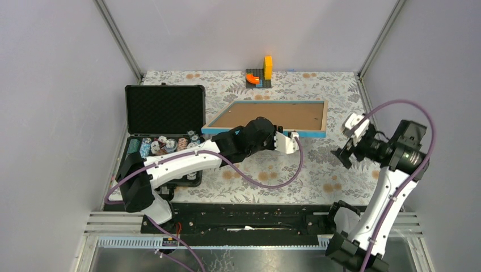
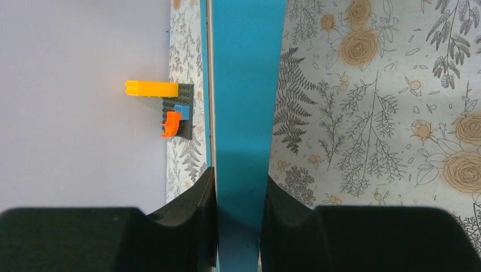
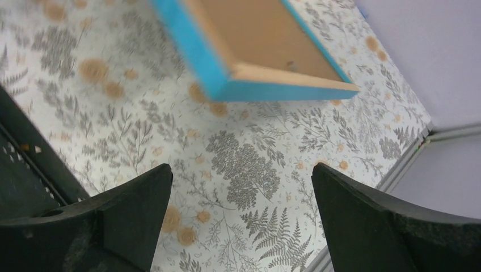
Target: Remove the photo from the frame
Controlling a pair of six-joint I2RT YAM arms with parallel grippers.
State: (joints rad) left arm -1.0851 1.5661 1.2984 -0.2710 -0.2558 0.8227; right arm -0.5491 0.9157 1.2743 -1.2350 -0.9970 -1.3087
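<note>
1. A floral-patterned tabletop (image 1: 317,181) carries the scene, viewed from above and behind two robot arms.
2. The frame (image 1: 266,116) lies back-up in the middle, towards the far edge. Its brown board faces the camera and a light-blue border runs round it.
3. The left claw (image 1: 292,137) pinches the frame's near long edge, right of that edge's middle. In the left wrist view, its black fingers (image 2: 193,204) press against both faces of the blue strip.
4. The frame's near edge appears tilted up off the tabletop.
5. The right claw (image 1: 347,139) hangs spread wide near the right edge, just beside the frame's right end and touching nothing.
6. An open black foam-lined case (image 1: 164,107) sits at the left edge.
7. Yellow and orange toy bricks (image 1: 260,76) stand at the far edge.
</note>
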